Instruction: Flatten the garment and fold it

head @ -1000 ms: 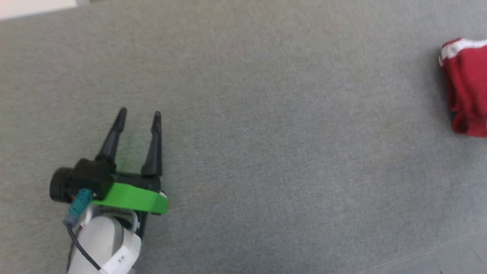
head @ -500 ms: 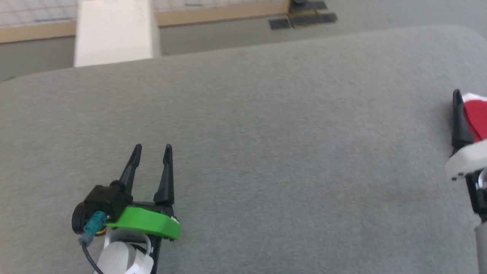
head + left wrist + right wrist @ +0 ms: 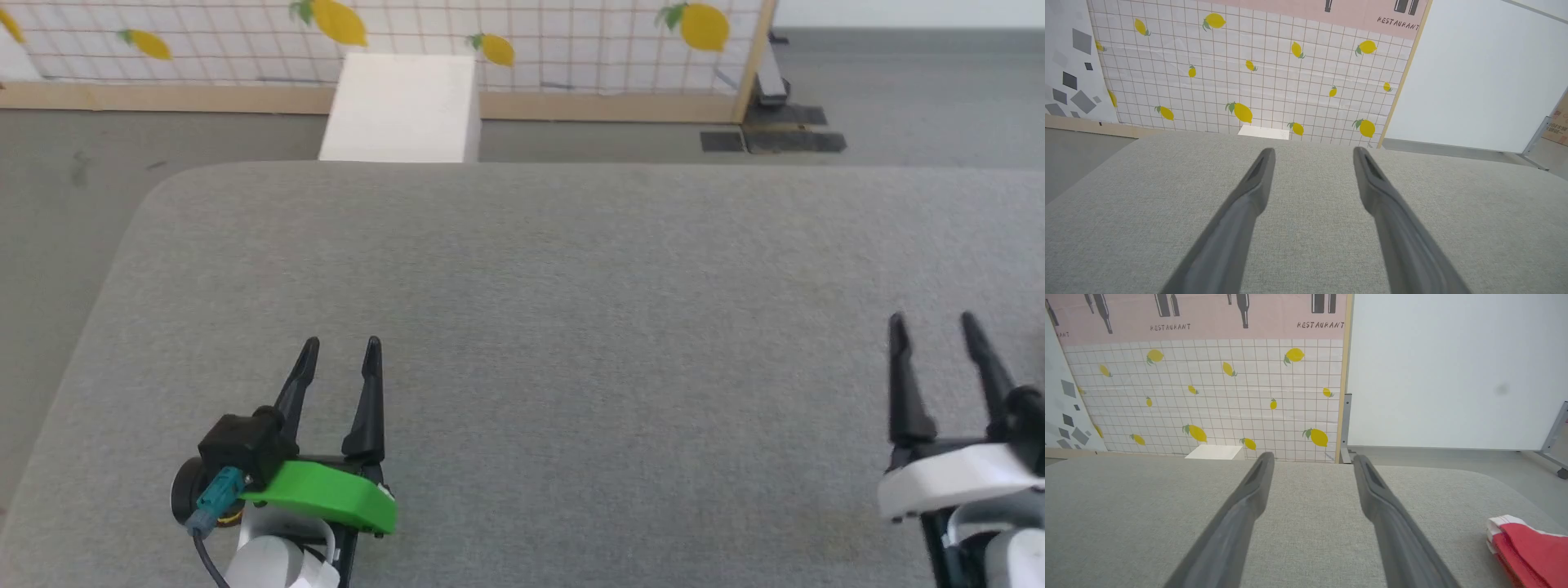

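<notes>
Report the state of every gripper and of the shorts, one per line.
left gripper: open, holding nothing, above the grey padded surface.
right gripper: open, holding nothing.
garment: lying in a compact bundle on the padded surface, to the right of the right gripper's fingers in the right wrist view, touched by neither gripper.

The right gripper (image 3: 1313,457) holds its two dark fingers wide apart over the grey pad (image 3: 1126,506), the red shorts (image 3: 1527,551) with a white edge lie bunched on the pad to the gripper's right, near the pad's edge, and a white box (image 3: 1214,452) and a lemon wall (image 3: 1208,396) stand beyond the gripper.
</notes>
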